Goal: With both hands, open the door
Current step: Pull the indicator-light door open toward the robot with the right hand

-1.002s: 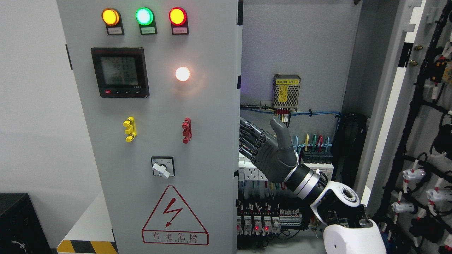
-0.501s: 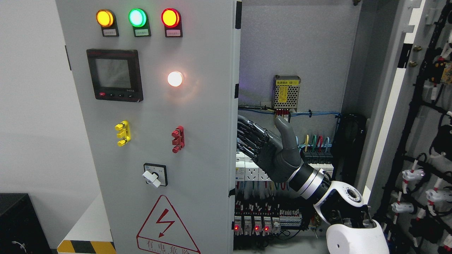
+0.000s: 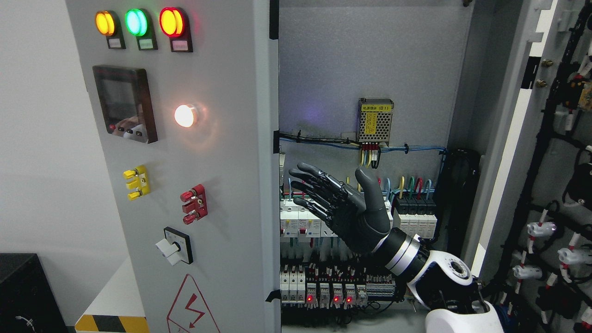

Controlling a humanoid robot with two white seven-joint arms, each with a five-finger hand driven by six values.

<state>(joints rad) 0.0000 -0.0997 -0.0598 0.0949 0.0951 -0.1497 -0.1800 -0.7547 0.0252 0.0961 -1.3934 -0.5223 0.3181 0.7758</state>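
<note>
Status, head view: left cabinet door (image 3: 199,138) is part-swung, front face angled twd camera, carrying lamps, a meter (image 3: 124,102), red terminal block (image 3: 194,204) & rotary switch (image 3: 175,246). Its free edge (image 3: 273,185) runs top to bottom, so the door's long axis is vertical. Right door (image 3: 532,115) looks wide open at pic right, wiring harness on its inner face.

Right hand (image 3: 344,206) is inside the cabinet opening, in front of the breaker rows (image 3: 300,222). Arm comes in from lower right. Palm faces back twd the camera, thumb up, fingers (image 3: 314,185) spread & roughly straight, pointing left/up-left. Holds nothing. Fingertips are near the free edge but there's a visible gap, no contact that I can see.

Left hand: not in view.

Key relation: door edge lies directly left of the right hand's fingertips, about same height as the hand. Vertical edge vs roughly horizontal fingers = crossing geometry, so fingers meet it broadside, not along it. Right hand is the only one in reach.

Judgement: door is about half open, not done. Next move prob. a leftward sweep w/ flat palm or fingertips on the inner side of the edge to push the door further out. No grasp needed, just a push.

Risk: breakers & blue wiring (image 3: 323,144) sit just behind the hand; drifting back rather than left could snag them. Cabinet looks live (red LEDs on lower row).
</note>
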